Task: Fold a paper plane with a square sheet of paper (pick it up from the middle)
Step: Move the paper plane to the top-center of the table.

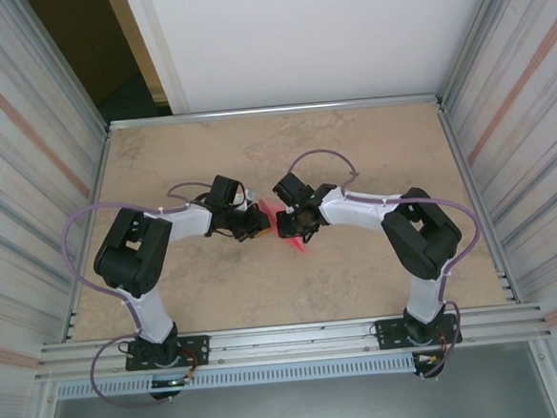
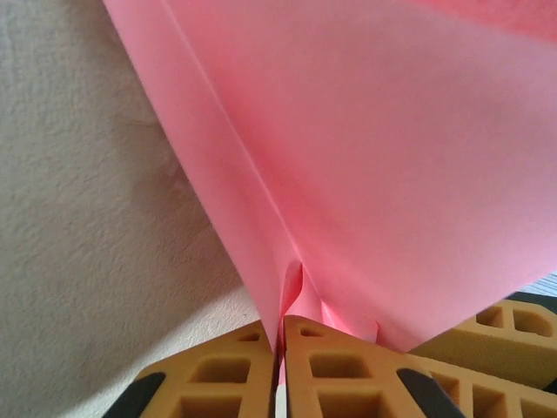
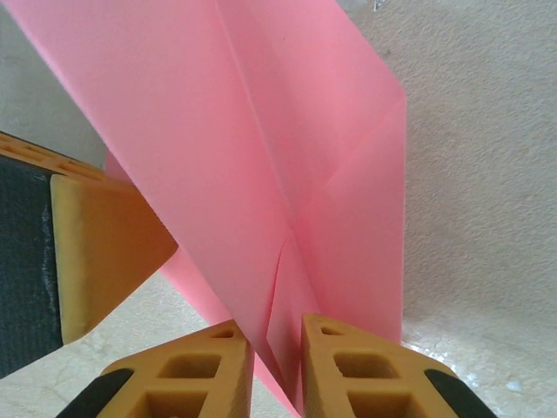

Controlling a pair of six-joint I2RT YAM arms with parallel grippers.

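Paper (image 1: 285, 226): thin, matte pink, sharply creased; mid-table (image 1: 370, 145), between both wrists.
Left gripper (image 2: 280, 338): nearly closed, pinching the paper's edge at a crease.
Right gripper (image 3: 277, 341): fingers narrowly parted, straddling the fold; I judge no firm pinch yet.
Axis: the main crease runs straight away from both jaw pairs.
Next: I'd close the right squarely on the fold.

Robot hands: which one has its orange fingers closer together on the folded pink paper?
The left hand: its fingers almost touch on the folded pink paper; the right hand shows a clear gap.
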